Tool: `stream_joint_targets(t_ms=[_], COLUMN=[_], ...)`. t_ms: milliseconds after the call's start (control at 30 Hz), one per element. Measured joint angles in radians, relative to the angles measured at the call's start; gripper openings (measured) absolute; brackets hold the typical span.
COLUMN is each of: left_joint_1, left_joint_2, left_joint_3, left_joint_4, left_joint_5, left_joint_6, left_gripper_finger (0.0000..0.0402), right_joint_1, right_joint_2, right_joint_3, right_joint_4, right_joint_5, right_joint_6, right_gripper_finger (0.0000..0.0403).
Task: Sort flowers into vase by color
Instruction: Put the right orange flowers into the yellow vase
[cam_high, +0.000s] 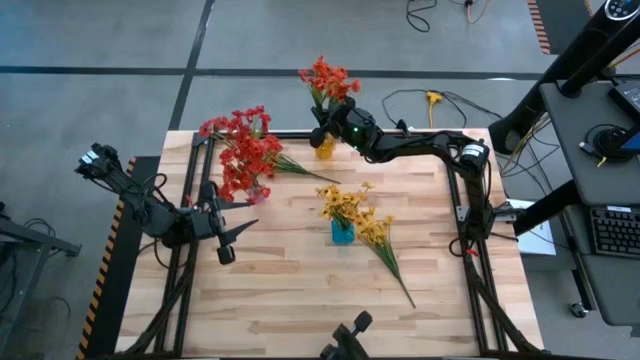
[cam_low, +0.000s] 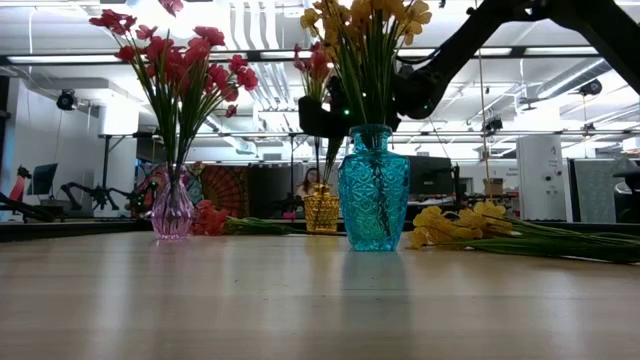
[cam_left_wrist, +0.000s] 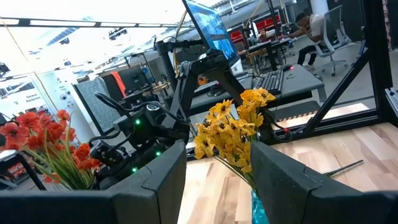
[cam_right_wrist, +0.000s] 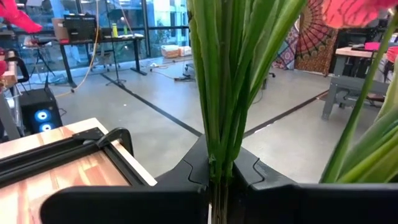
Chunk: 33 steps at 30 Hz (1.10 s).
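Note:
Orange-red flowers stand upright over an amber vase at the table's far edge, and my right gripper is shut on their stems. At the far left, red flowers stand in a pink vase. Mid-table, yellow flowers stand in a blue vase. More yellow sprigs lie flat on the wood right of the blue vase, and loose red sprigs lie near the pink vase. My left gripper waits open at the table's left, nothing between its fingers. My right gripper pinches a bunch of several green stems between its two fingers, below the blooms. The fingers come level from the table's right side and lie across the stems. The stems stand upright, and their lower ends reach down into the amber vase.
A black frame rail runs along the table's far edge beside the amber vase. Bare wood spreads across the near half of the table. Desks, monitors and a seated person show in the room beyond.

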Motion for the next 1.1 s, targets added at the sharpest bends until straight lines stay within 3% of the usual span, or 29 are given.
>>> stream_joint_targets(t_ms=[667, 1100], left_joint_1=[0.000, 0.000], left_joint_2=[0.000, 0.000], left_joint_3=[0.000, 0.000], left_joint_4=[0.000, -0.001], left_joint_5=[0.000, 0.000], left_joint_6=[0.000, 0.000], left_gripper_finger=[0.0162, 0.0162], right_joint_1=[0.011, 0.011], right_joint_2=[-0.010, -0.017], right_joint_3=[0.000, 0.000], right_joint_4=[-0.071, -0.122], right_joint_5=[-0.001, -0.001], right_joint_6=[-0.035, -0.038], right_gripper_finger=[0.0016, 0.0131])
